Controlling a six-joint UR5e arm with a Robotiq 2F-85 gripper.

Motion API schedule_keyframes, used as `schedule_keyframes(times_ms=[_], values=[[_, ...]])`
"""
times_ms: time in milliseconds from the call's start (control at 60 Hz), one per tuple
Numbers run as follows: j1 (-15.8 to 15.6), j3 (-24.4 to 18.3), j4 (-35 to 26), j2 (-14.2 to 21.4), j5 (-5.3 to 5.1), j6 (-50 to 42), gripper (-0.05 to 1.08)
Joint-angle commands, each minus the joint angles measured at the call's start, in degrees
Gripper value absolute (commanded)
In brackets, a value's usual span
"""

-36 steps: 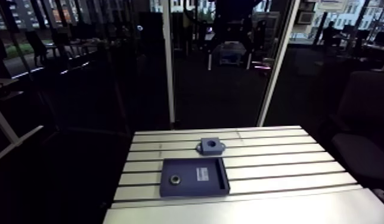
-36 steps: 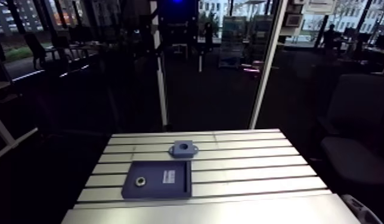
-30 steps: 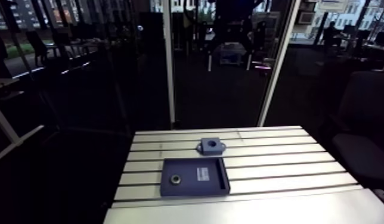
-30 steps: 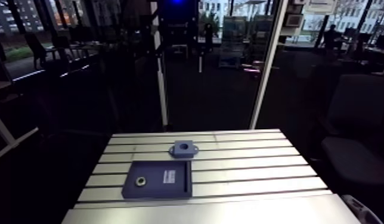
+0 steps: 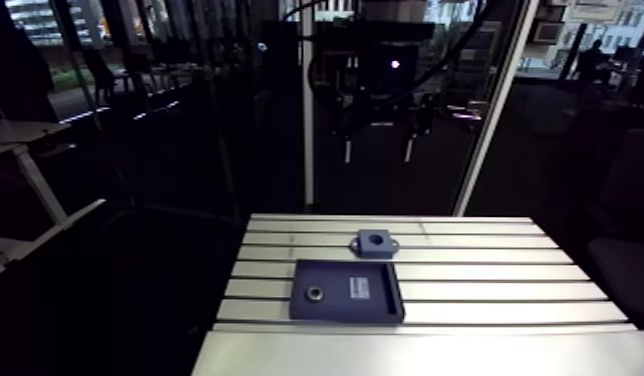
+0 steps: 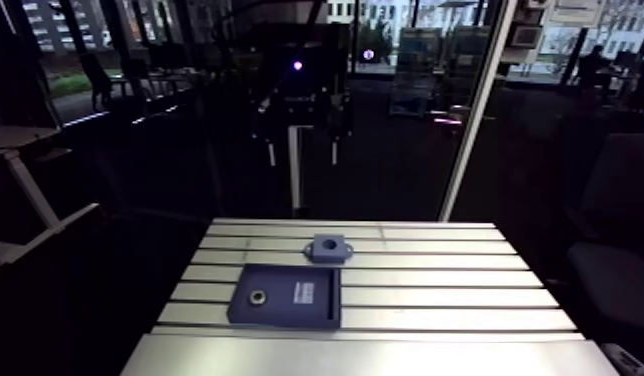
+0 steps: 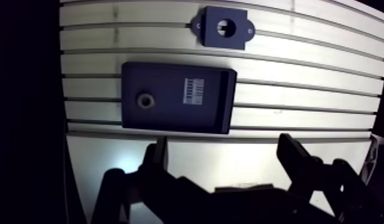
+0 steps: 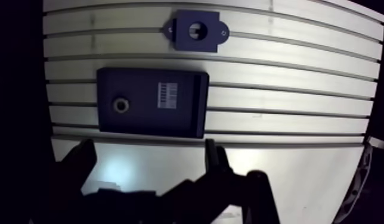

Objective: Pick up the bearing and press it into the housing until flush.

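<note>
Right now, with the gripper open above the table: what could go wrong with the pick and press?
1. The bearing lies flat and low in the tray, near one end wall. The fingers of the open gripper may strike the tray floor or wall.
2. No clamp shows on the housing, so pressing could shift it on the table.
3. A bearing gripped tilted may jam at the bore.

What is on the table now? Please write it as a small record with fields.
bearing: lies loose in the tray, not gripped
tray: dark, flat on the table, carries a barcode label
housing: on the table beyond the tray, apart from it, bore empty
end effector: open, holds nothing, clear of the tray
task state: bearing not yet picked up
</note>
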State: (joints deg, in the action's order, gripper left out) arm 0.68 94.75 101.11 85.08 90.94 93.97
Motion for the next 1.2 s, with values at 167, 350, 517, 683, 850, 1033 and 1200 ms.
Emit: schedule_keyframes(times_ms=[167, 350, 517, 683, 850, 1033, 1200], values=[[-4.96, 9.80, 12.39, -2.80, -0.90, -5.29, 0.01], [-6.02, 12.20, 16.16, -4.85, -0.78, -7.17, 0.01], [-6.04, 13.27, 16.97, -6.16, -0.51, -8.61, 0.01], [-6.04, 14.27, 17.81, -7.88, -0.62, -8.79, 0.01], [-6.20, 14.97, 20.17, -9.94, -0.62, -8.85, 0.01], [-7.18, 15.16, 20.76, -10.43, -0.72, -8.85, 0.01], [-7.43, 15.34, 20.83, -11.34, -0.72, -8.85, 0.01]])
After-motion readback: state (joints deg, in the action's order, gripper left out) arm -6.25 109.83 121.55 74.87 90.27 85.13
